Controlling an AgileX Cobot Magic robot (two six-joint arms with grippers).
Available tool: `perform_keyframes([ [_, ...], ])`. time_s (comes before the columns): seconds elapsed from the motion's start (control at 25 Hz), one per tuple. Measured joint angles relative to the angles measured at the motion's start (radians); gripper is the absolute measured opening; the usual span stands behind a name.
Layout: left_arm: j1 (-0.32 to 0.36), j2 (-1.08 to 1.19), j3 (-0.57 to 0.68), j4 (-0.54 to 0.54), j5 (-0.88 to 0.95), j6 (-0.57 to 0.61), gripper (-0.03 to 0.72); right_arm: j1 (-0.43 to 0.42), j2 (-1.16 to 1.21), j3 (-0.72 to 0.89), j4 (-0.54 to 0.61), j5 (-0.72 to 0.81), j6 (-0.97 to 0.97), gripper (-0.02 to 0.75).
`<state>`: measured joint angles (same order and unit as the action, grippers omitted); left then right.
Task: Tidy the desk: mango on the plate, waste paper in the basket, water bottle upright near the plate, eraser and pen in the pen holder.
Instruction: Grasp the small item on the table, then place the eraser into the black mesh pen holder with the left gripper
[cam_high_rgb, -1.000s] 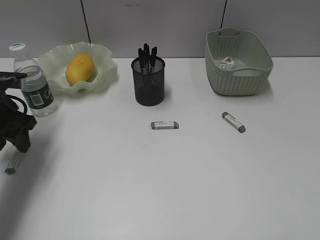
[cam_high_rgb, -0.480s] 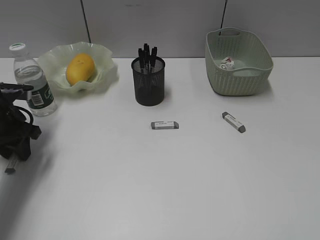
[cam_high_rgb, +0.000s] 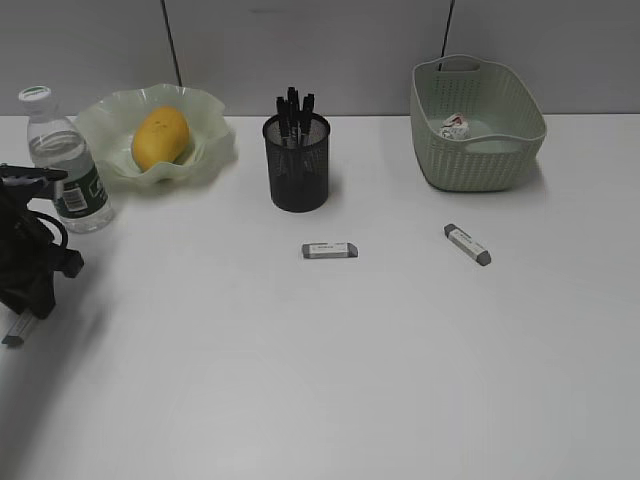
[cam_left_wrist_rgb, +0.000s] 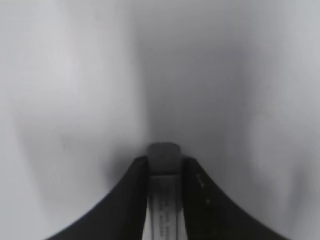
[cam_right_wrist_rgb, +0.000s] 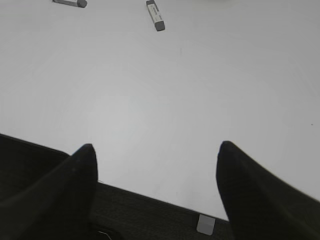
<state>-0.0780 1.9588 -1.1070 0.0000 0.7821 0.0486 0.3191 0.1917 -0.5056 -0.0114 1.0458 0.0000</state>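
My left gripper (cam_high_rgb: 33, 303) is at the desk's far left, shut on a grey-and-white eraser (cam_high_rgb: 16, 331), which shows between the jaws in the left wrist view (cam_left_wrist_rgb: 164, 155). Two more erasers lie on the desk (cam_high_rgb: 330, 400): one mid-desk (cam_high_rgb: 330, 250) and one to the right (cam_high_rgb: 467, 244). The mango (cam_high_rgb: 160, 137) lies in the wavy plate (cam_high_rgb: 214, 120). The water bottle (cam_high_rgb: 66, 173) stands upright beside the plate. The mesh pen holder (cam_high_rgb: 296, 162) holds several pens. Waste paper (cam_high_rgb: 455, 127) lies in the basket (cam_high_rgb: 480, 165). My right gripper (cam_right_wrist_rgb: 155, 150) is open and empty over the desk's front edge.
A grey partition wall runs behind the desk. In the right wrist view, two erasers (cam_right_wrist_rgb: 70, 2) (cam_right_wrist_rgb: 155, 15) lie far ahead, and dark floor shows below the desk edge (cam_right_wrist_rgb: 150, 197).
My left gripper came down over the eraser at the far left and closed on it. The eraser's free end has shifted slightly left. Nothing else moved.
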Motion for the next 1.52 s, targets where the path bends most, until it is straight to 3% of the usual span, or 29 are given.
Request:
perform_keyframes([
  [0.32,0.001,0.013,-0.024,0.000,0.031,-0.004,0.157,0.000,0.000,0.000,0.000,-0.001,0.000,0.585],
  [0.48,-0.009,0.010,-0.070,-0.059,0.078,-0.004,0.157,0.000,0.000,0.000,0.000,-0.001,0.000,0.585],
  [0.84,-0.134,-0.058,-0.289,-0.200,0.059,-0.004,0.157,0.000,0.000,0.000,0.000,-0.002,0.000,0.585],
  [1.08,-0.235,-0.059,-0.452,-0.311,-0.196,-0.004,0.157,0.000,0.000,0.000,0.000,-0.002,0.000,0.585],
  [1.28,-0.311,-0.058,-0.470,-0.354,-0.457,-0.004,0.157,0.000,0.000,0.000,0.000,-0.002,0.000,0.585],
  [1.52,-0.386,0.004,-0.471,-0.332,-0.668,-0.004,0.157,0.000,0.000,0.000,0.000,-0.002,0.000,0.585],
])
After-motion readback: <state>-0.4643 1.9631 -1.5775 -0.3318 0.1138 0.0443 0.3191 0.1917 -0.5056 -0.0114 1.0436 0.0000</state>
